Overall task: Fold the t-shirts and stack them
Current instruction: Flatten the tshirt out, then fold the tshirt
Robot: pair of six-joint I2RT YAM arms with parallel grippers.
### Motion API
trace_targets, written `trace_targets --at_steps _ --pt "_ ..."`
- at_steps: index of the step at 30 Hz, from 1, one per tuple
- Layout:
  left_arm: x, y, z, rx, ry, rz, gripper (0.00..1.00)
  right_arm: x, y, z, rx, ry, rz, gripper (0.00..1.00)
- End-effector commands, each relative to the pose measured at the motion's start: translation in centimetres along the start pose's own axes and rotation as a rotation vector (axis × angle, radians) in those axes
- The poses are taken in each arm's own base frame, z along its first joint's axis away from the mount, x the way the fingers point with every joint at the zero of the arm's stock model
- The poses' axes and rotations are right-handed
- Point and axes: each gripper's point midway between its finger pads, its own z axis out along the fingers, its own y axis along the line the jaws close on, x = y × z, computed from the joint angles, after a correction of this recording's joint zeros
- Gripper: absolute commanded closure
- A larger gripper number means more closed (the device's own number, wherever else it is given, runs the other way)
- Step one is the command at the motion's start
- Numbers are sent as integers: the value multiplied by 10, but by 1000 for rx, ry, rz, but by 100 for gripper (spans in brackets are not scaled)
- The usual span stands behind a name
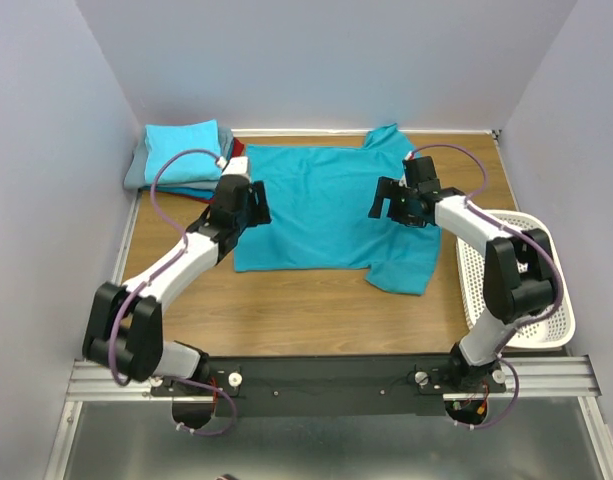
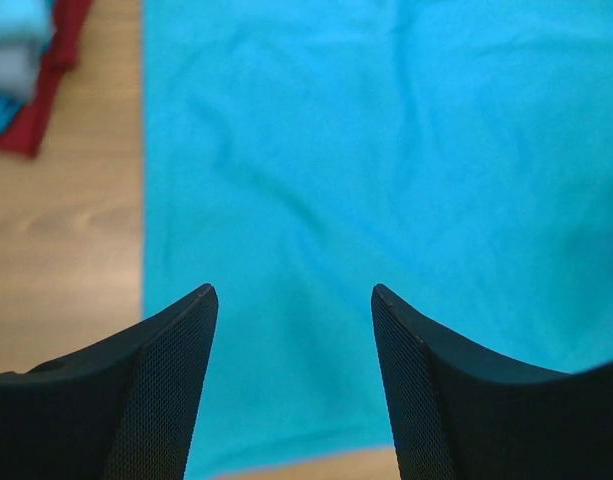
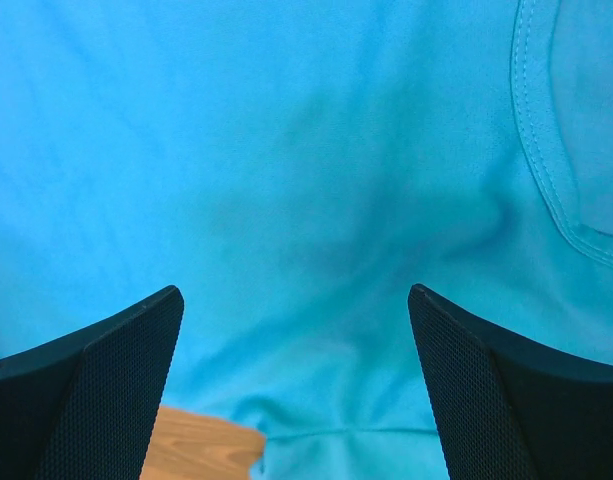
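A teal-blue t-shirt (image 1: pixel 321 205) lies spread flat on the wooden table, sleeves toward the right. It fills most of the left wrist view (image 2: pixel 386 150) and the right wrist view (image 3: pixel 286 150). My left gripper (image 1: pixel 258 206) is open and empty, hovering over the shirt's left edge. My right gripper (image 1: pixel 384 204) is open and empty, hovering over the shirt's right side near the lower sleeve. A stack of folded t-shirts (image 1: pixel 181 155), light turquoise on top with grey and dark red below, sits at the back left; it also shows in the left wrist view (image 2: pixel 26 60).
A white perforated basket (image 1: pixel 526 290) stands at the right edge of the table. Walls close in on the left, back and right. Bare wood (image 1: pixel 286 310) lies in front of the shirt.
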Motion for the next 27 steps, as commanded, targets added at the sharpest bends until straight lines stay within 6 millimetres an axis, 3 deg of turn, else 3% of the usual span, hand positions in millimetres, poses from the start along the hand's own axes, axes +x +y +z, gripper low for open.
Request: trace_targets --at_steps 1,5,9,16,18,27 --pt "53 49 -30 -193 70 -81 30 4 4 -23 -27 -19 -10 0" --pt "76 62 -54 -232 88 -143 34 8 2 -33 -28 -31 -12 0" --pt "84 75 -68 -290 79 -187 40 12 1 -37 -29 -32 -11 0" --pt "116 79 -60 -330 197 -181 47 23 -1 -37 -39 -6 -12 0" --pt "125 81 -58 -337 228 -173 59 26 -3 -38 -31 -6 -15 0" --pt "155 80 -49 -353 343 -125 59 29 -7 -41 -20 -11 -18 0"
